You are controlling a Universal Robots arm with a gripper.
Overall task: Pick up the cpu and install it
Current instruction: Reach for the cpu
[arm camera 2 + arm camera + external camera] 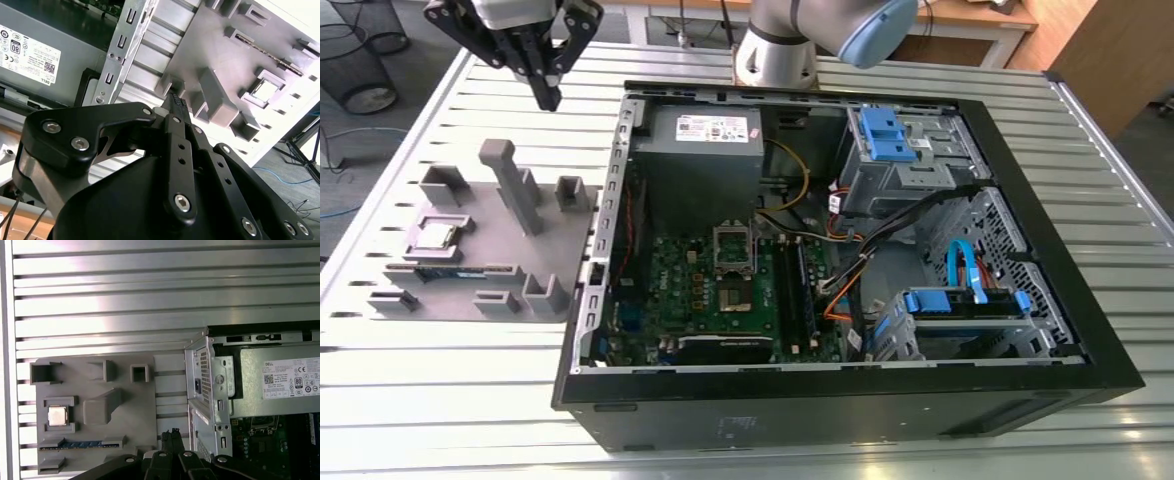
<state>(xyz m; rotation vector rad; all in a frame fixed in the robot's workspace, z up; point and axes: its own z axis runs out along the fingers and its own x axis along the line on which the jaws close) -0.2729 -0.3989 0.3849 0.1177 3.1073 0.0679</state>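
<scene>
The cpu (438, 235) is a small silver square lying in a recess of the grey moulded tray (507, 290), on the exterior view's left. It shows in both wrist views, cpu (57, 416) and cpu (265, 90). My gripper (550, 98) hangs high above the table, beyond the tray's far edge and next to the computer case's corner. Its black fingers (176, 102) meet at the tips, shut with nothing between them. In the first wrist view the gripper (170, 433) is apart from the cpu. The dark socket (731, 250) sits on the green board inside the case.
The open black computer case (854, 400) takes up the middle and the exterior view's right, with a grey power supply (700, 135), blue drive bays (894, 135) and cables. A thin green memory stick (454, 272) lies in the tray, and tall grey posts (514, 185) stand up from it.
</scene>
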